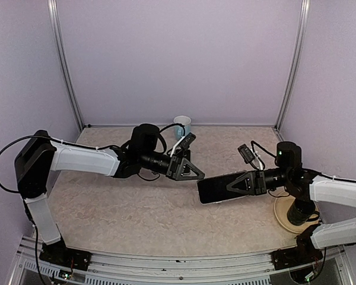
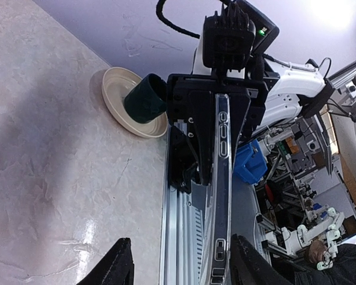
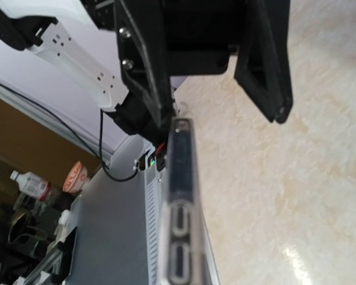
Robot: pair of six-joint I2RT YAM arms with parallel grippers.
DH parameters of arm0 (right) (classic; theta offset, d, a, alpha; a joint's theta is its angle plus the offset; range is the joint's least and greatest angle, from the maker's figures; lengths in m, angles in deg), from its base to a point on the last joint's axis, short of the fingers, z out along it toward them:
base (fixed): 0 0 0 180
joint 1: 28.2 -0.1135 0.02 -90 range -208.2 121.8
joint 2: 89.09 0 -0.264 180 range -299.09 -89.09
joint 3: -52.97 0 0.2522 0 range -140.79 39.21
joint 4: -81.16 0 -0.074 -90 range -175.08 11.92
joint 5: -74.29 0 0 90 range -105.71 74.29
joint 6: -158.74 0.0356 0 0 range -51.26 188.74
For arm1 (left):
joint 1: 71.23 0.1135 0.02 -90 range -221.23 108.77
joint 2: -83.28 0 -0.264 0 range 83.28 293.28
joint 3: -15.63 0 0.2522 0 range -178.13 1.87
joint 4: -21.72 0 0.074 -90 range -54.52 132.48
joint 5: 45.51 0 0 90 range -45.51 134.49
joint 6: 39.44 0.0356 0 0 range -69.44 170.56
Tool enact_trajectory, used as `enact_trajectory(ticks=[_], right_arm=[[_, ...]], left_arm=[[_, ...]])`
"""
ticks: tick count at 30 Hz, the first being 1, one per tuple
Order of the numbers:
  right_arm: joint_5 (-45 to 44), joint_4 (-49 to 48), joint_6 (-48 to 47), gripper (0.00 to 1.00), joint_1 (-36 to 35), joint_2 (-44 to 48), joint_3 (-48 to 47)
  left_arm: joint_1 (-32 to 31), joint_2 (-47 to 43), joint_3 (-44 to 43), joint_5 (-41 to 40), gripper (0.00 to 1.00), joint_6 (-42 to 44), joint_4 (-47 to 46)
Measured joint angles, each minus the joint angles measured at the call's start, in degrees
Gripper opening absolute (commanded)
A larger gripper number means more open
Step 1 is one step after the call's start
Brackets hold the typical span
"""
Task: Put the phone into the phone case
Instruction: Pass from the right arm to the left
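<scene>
My right gripper [image 1: 244, 181] is shut on a dark phone [image 1: 216, 190] and holds it flat above the table, its free end pointing left. Edge-on in the left wrist view, the phone [image 2: 221, 196] has a clear case [image 2: 223, 142] with button cut-outs around its rim. The right wrist view shows the same cased edge [image 3: 181, 208]. My left gripper [image 1: 190, 170] is open. In its own view, the left gripper [image 2: 181, 239] has the phone's end between its fingers, close to the right finger [image 2: 252, 264]. I cannot tell if they touch.
A cream plate [image 1: 283, 218] with a dark green cup [image 1: 301, 211] on it sits at the table's right, under the right arm. Both also show in the left wrist view: the plate [image 2: 115, 80] and the cup [image 2: 145, 98]. A white and blue cup [image 1: 182, 124] stands at the back wall.
</scene>
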Motion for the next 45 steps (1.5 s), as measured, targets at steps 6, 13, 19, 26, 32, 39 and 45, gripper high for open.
enact_trajectory(ticks=[6,13,19,26,32,39,45], right_arm=[[0.20,-0.07,-0.04,0.00,-1.57,-1.77,0.00],[0.26,-0.11,-0.46,0.00,-3.72,-3.54,0.00],[0.20,-0.39,-0.94,0.00,-4.37,-4.39,0.00],[0.79,-0.55,-1.68,0.00,-4.72,-4.83,-0.02],[1.09,-0.66,-2.21,0.13,-4.72,-4.87,-0.04],[0.07,0.42,-3.50,0.52,-4.74,-5.03,-2.29],[-5.05,3.85,-5.14,0.80,-4.76,-4.26,-4.76]], left_arm=[[-0.35,-0.26,-1.03,1.73,0.53,4.48,6.51],[-2.67,-0.26,-4.74,2.29,0.52,10.12,15.17],[-3.96,-0.24,-6.60,2.36,0.30,14.49,22.58],[-4.48,-0.15,-6.78,2.99,0.00,15.93,24.44],[-4.50,-0.11,-7.17,3.56,0.00,16.22,25.00],[-3.80,-0.15,-6.27,2.27,0.00,13.77,22.67],[-2.08,-1.27,-1.75,1.01,0.00,8.85,15.34]])
